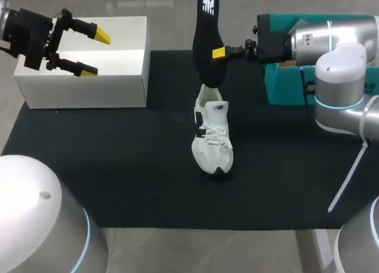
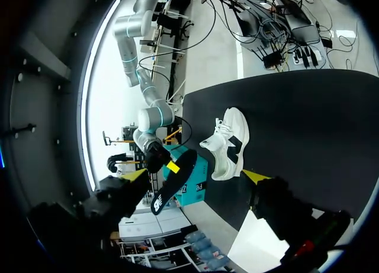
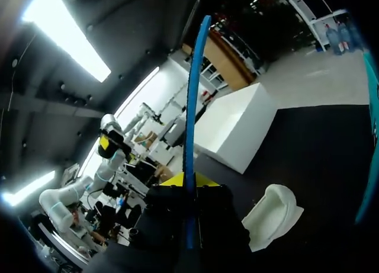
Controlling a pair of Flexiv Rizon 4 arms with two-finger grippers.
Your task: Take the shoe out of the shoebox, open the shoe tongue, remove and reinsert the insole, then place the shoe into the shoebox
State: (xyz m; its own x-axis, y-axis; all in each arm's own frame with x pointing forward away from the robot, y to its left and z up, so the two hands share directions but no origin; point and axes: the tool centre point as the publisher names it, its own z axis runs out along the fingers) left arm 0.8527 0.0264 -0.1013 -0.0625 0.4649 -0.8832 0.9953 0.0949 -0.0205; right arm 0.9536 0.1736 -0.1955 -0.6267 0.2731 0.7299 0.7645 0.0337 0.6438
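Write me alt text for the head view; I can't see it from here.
The right hand holds a black insole upright above the heel of a white shoe, which stands mid-table on a black mat. The left hand hangs open above a white box at far left; a teal box sits far right.

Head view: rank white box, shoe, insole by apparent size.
1. white box, clearly largest.
2-3. shoe and insole look about equal. The right gripper holds the insole up nearer the camera, so no ranking.
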